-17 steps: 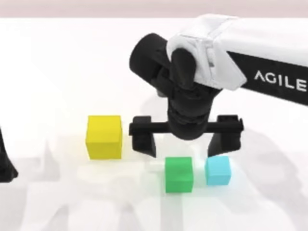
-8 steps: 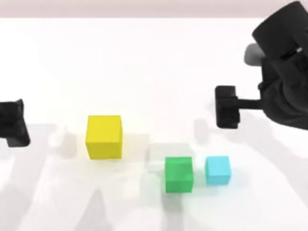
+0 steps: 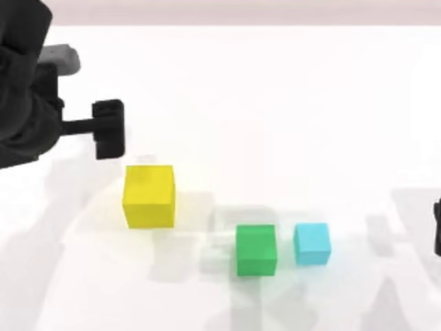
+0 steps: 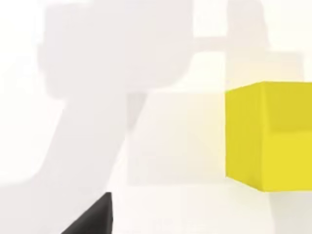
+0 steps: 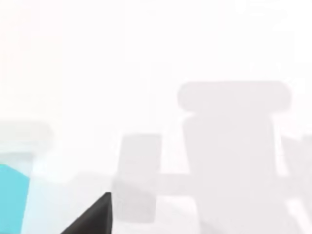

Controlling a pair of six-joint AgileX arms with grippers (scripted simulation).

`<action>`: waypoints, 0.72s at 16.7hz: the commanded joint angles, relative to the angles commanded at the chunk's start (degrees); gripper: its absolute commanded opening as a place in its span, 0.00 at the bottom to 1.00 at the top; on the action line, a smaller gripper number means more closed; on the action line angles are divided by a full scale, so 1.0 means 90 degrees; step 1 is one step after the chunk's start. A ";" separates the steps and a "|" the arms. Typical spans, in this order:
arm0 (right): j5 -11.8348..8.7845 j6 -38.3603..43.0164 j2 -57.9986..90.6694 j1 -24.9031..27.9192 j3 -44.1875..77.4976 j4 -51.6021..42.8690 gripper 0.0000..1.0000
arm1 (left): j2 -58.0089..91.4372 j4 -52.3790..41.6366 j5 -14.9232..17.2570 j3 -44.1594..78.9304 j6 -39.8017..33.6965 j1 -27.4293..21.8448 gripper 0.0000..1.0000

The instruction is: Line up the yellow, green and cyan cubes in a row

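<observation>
The yellow cube [image 3: 148,196] sits left of centre, farther back than the other two. Green cube [image 3: 256,249] and cyan cube [image 3: 312,243] stand side by side nearer the front, a small gap between them. My left gripper [image 3: 52,129] hovers open and empty at the back left of the yellow cube, with one finger [image 3: 109,129] showing. In the left wrist view the yellow cube [image 4: 268,136] lies ahead, beside one fingertip [image 4: 95,219]. My right gripper [image 3: 438,227] is a sliver at the right edge, open; its wrist view catches the cyan cube [image 5: 12,200].
The white table [image 3: 275,103] carries only the three cubes and soft arm shadows. The left arm's dark body [image 3: 21,83] fills the top view's back left corner.
The right arm has pulled away to the right edge. The left arm has swung in from the left edge toward the back left of the yellow cube. The cubes have not moved.
</observation>
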 joint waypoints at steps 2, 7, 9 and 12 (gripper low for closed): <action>-0.0116 -0.0405 -0.1163 -0.0430 -0.0908 0.0657 1.00 | 0.1009 -0.0618 0.0009 0.0816 -0.0240 -0.0256 1.00; -0.0486 -0.1133 -0.3637 -0.1293 -0.2519 0.2269 1.00 | 0.3040 -0.1784 0.0014 0.2502 -0.0718 -0.0756 1.00; -0.0615 -0.1304 -0.4280 -0.1522 -0.2879 0.2787 1.00 | 0.3570 -0.2078 0.0009 0.2964 -0.0848 -0.0888 1.00; -0.0719 -0.1420 -0.4730 -0.1690 -0.3112 0.3199 1.00 | 0.3915 -0.2276 0.0004 0.3299 -0.0939 -0.0980 1.00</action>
